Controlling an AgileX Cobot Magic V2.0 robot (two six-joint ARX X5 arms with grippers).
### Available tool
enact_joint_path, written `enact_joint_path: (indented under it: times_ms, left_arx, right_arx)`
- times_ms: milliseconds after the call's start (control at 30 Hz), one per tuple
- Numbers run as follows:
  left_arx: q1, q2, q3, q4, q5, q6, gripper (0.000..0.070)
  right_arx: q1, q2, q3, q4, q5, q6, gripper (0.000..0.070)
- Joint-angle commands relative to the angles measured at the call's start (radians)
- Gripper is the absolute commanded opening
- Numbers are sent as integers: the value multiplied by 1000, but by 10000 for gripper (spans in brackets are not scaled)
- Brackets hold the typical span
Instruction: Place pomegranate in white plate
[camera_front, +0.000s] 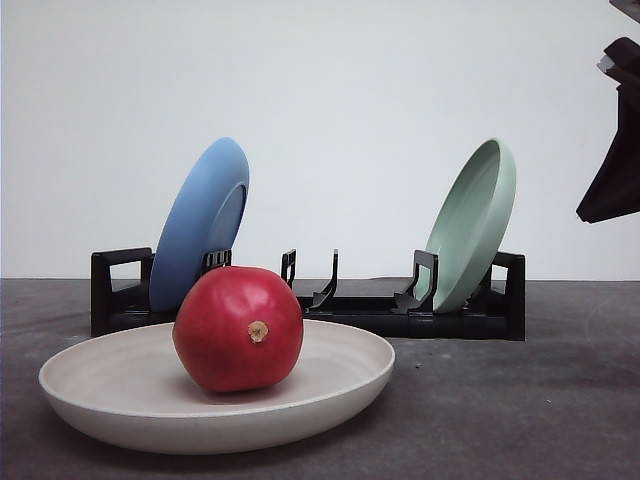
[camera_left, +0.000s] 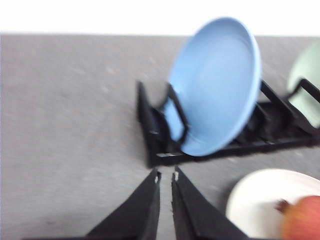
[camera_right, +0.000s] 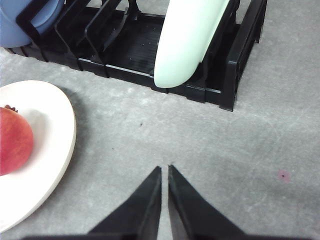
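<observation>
Pomegranate (camera_front: 238, 328) sits in the white plate (camera_front: 110, 410), lower left.
Both my claws, left gripper (camera_left: 165, 176) and right gripper (camera_right: 165, 169), are clenched, empty; the fruit looks heavy, smooth, roll-prone: grip its widest middle.

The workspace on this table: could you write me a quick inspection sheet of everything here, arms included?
Surface: dark grey matte tabletop, with a small reddish spot near the right gripper.
Job's things: round deep-red pomegranate rests inside the wide shallow off-white plate; nothing grips it.
Clutter: black plastic dish rack behind the plate, holding a blue plate and a pale green plate, both on edge, tilted.
Grippers: left gripper shut, empty, over bare table; right gripper shut, empty, over bare table.
Cables: nothing seen.
Surroundings: plain white wall.
</observation>
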Motion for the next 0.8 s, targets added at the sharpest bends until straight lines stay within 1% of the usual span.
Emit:
enact_joint_path:
  times_ms: [0, 100, 200, 467, 600, 767]
  left_arx:
    - [15, -30, -31, 16, -23, 18, 24]
    - [43, -104, -101, 44, -58, 17, 24]
    - [70, -192, -179, 78, -61, 17, 24]
    - [115, -385, -327, 97, -61, 14, 24]
    - [133, -439, -368, 106, -61, 17, 24]
    - [135, -441, -403, 127, -62, 18, 24]
  right_arx:
    - [4, 4, 1, 10, -2, -8, 16]
    - [4, 4, 1, 10, -2, -8, 16]
    - [4, 4, 1, 10, -2, -8, 16]
    - [4, 4, 1, 10, -2, -8, 16]
    - [4, 4, 1, 10, -2, -8, 16]
    - [4, 4, 1, 10, -2, -8, 16]
